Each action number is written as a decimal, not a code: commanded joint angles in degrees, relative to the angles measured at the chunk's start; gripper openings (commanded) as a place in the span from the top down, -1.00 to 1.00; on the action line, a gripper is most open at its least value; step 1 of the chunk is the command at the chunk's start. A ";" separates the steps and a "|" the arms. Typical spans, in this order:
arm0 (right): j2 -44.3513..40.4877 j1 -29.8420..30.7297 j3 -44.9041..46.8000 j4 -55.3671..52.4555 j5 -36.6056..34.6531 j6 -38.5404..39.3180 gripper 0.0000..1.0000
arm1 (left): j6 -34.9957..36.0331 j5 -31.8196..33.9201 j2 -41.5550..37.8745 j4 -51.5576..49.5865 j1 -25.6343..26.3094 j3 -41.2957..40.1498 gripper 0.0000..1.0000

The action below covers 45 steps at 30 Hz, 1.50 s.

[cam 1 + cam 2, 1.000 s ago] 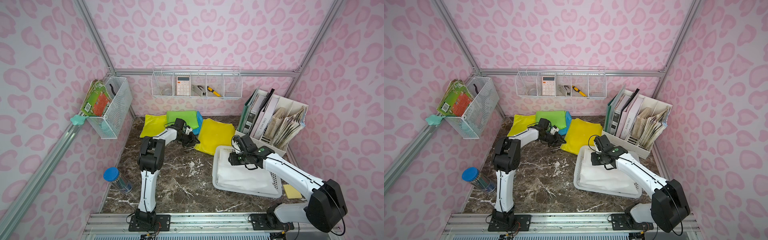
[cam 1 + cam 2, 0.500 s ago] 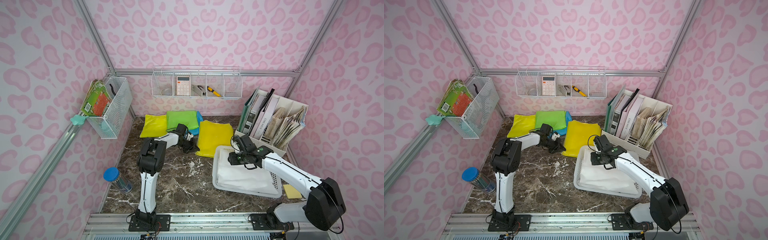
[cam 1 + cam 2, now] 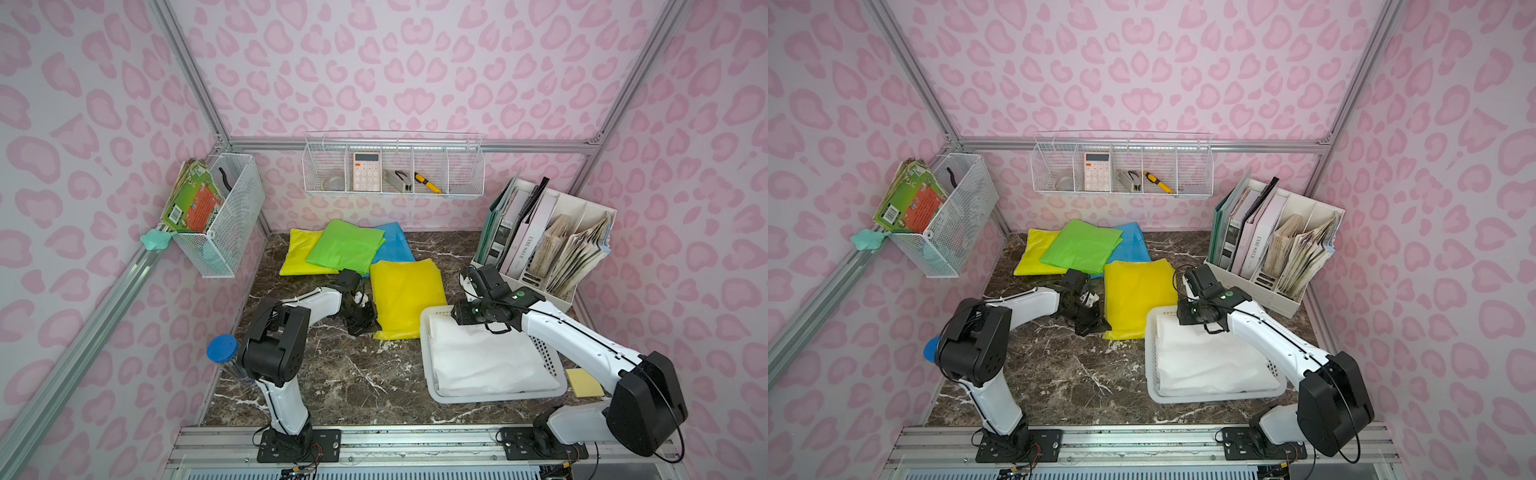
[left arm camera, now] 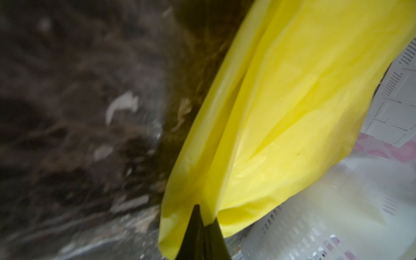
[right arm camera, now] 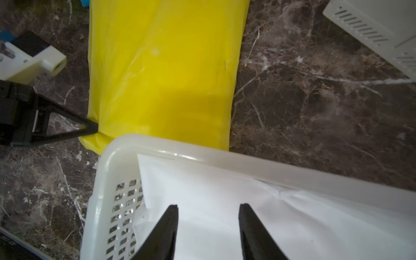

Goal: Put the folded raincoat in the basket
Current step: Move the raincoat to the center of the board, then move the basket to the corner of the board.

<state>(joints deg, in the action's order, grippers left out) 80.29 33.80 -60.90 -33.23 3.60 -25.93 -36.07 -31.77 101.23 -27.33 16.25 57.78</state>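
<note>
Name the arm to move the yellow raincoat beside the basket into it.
Left. The left claw is shut on a corner of that yellow raincoat. The right claw hangs open over the white raincoat in the basket.

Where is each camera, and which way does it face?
Both top views: high in front, looking down on the table; left arm and right arm show.
Left wrist: faces the yellow raincoat, pinched in the shut left tool.
Right wrist: looks at the basket past the open right tool.
Wrist views share raincoat and basket.
</note>
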 commanded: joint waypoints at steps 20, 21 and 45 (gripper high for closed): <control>10.41 18.23 -7.03 5.26 6.14 -11.74 0.06 | -15.41 11.55 -11.06 -5.17 18.42 -8.51 1.00; 10.54 18.28 -6.60 5.12 6.40 -11.77 0.06 | -16.33 11.79 -11.45 -5.25 19.14 -8.98 1.00; 8.02 10.13 -1.88 1.49 2.58 -11.42 -0.04 | -7.45 20.07 -14.06 -22.87 14.52 8.96 0.04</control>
<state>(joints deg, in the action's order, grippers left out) 88.09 42.81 -62.98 -34.52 2.24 -34.68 -47.37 -11.55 86.26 -47.11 33.01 65.30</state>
